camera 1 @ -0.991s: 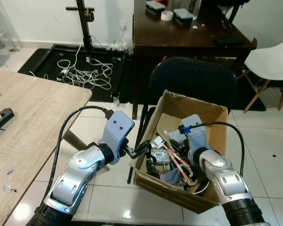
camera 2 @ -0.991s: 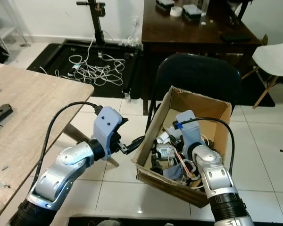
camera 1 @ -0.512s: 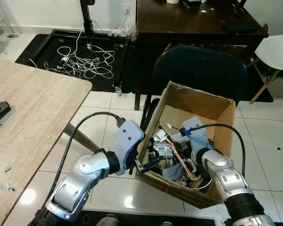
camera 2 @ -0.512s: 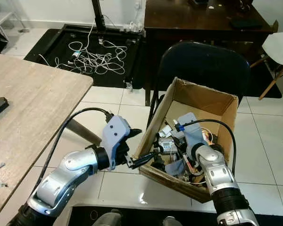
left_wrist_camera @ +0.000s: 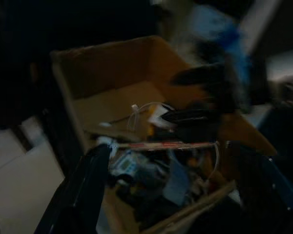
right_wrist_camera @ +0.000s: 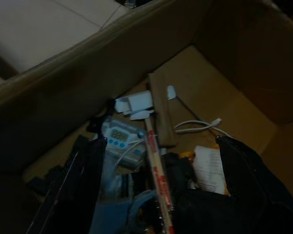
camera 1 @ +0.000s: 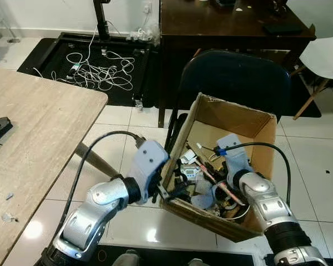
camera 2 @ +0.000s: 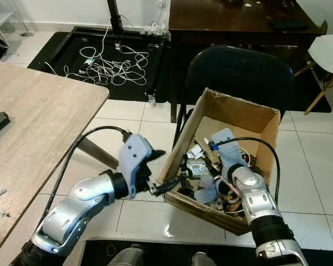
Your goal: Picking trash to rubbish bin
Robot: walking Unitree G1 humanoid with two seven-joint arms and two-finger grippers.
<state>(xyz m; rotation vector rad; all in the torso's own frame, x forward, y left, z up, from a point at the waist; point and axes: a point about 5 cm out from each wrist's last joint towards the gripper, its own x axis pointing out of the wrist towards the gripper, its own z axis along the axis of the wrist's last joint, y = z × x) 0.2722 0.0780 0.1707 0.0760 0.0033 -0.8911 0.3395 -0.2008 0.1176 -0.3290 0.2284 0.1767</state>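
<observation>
Left eye view had the left gripper (camera 1: 172,191) at the cardboard box (camera 1: 236,119) near rim, right gripper (right_wrist_camera: 158,190) over the trash (camera 1: 197,176), both jaws open; best to release only well inside the walls.

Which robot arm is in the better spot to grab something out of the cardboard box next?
Probably the right. The right gripper is already down inside the cardboard box, open among the trash, with the red-printed stick between its fingers. The left gripper is only at the box's outer near edge.
</observation>
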